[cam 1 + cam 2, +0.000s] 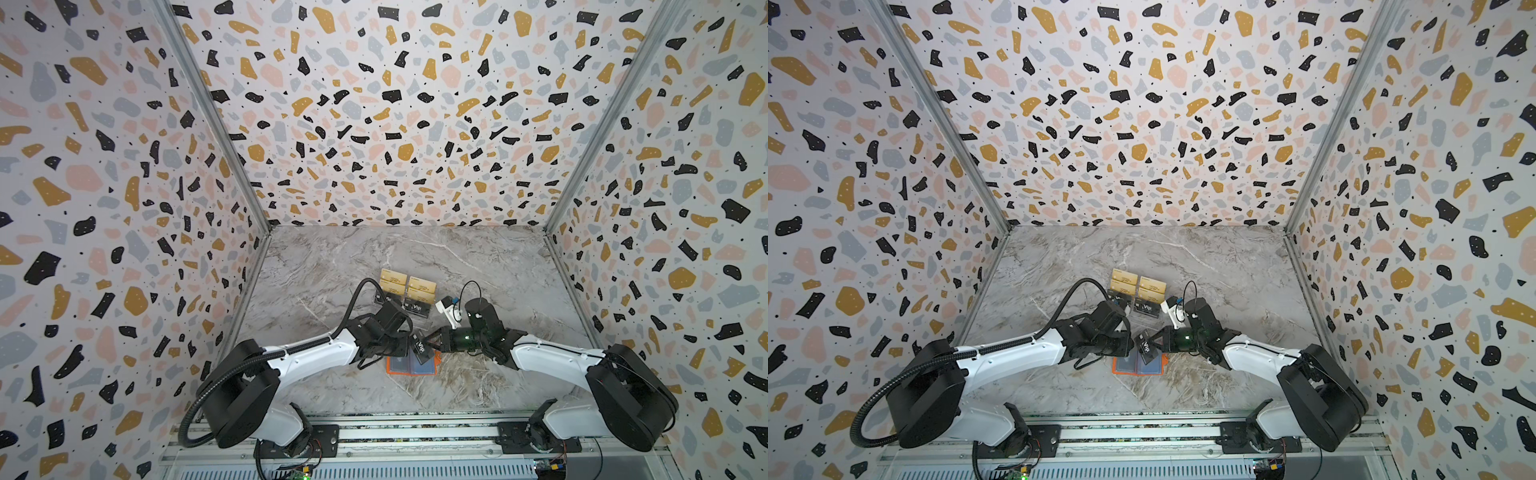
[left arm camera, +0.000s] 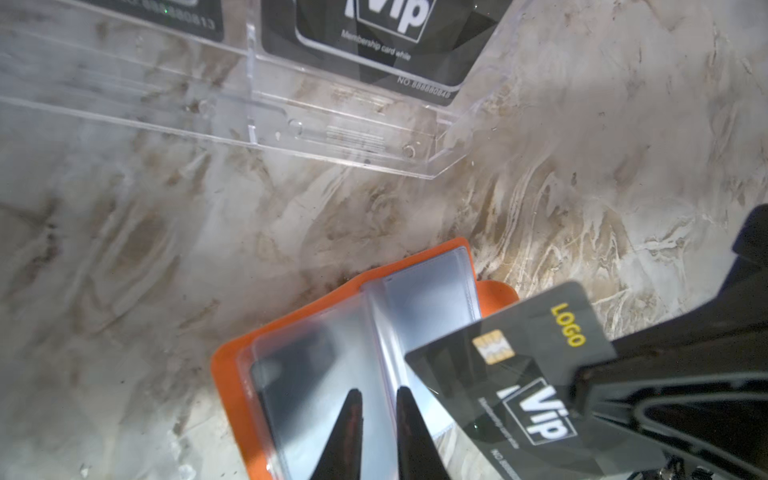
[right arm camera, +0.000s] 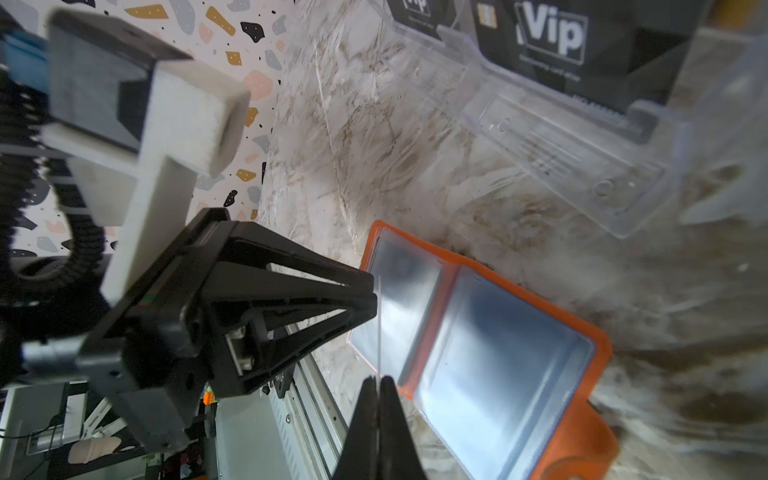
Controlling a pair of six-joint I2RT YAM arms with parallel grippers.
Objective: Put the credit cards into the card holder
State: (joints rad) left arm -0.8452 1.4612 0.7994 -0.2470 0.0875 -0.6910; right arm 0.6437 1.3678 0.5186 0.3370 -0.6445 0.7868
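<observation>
- One black Vip card point(image 2: 511, 374) is clamped by one edge in the right gripper point(image 3: 379, 386), tilted over the open card holder point(image 2: 224, 374) lying on the table point(image 2: 124, 249).
- It is likely light, stiff and slick, so grip an edge and leave the leading edge free.
- The left gripper point(image 2: 378, 399) sits low over the sleeves, jaws narrow; I cannot tell whether they nip a sleeve.
- Both arms reach inward, wrists meeting above the holder.

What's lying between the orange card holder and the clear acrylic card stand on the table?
Nothing: in the left wrist view, only bare marble tabletop separates the card holder from the acrylic stand.
</observation>
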